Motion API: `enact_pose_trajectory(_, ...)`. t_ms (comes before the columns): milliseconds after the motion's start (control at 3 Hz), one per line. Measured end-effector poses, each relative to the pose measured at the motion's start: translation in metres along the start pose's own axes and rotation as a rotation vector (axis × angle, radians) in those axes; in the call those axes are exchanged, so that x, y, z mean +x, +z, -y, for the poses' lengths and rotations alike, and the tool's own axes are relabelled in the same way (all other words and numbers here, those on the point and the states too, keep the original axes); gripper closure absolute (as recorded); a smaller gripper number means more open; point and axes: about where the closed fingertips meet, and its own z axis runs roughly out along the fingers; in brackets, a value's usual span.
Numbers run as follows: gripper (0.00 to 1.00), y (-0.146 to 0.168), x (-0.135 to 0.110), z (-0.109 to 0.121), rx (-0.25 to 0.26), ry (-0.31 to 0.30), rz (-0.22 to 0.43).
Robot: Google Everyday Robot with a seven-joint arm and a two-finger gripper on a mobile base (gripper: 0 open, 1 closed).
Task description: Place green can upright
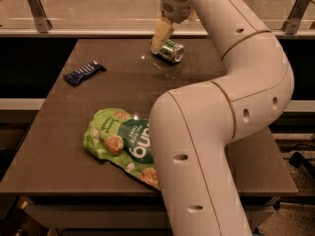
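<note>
Over to the far end of the table [113, 90]: down on its side there, the green can [171, 51], one silver end turned toward the camera, not upright yet. Right at its left flank, the gripper [161, 37], reaching down from above, touching or very nearly touching the metal. Wide, narrow, clamped on? Cannot tell from this angle.

Looks like a light, thin-walled thing: stiff enough, but easy to dent. Smooth and round too, so likely to roll or slip across that glossy tabletop at a nudge. Best to take hold across the curved body near the middle, squeeze gently, then tip it onto a flat end.

Elsewhere: a blue wrapped bar [84, 72] well off to the left, and a big green snack pouch [118, 141] at the near side, partly hidden behind the robot's own arm [236, 92]. No crowding around the can itself. Only the table's far edge close behind, worth minding.
</note>
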Motion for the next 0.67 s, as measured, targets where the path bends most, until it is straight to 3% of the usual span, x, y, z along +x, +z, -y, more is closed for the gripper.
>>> enact_pose_trajectory(667, 0.0, 0.0121, 0.0003, -0.0005, -0.026, 0.008, 0.002)
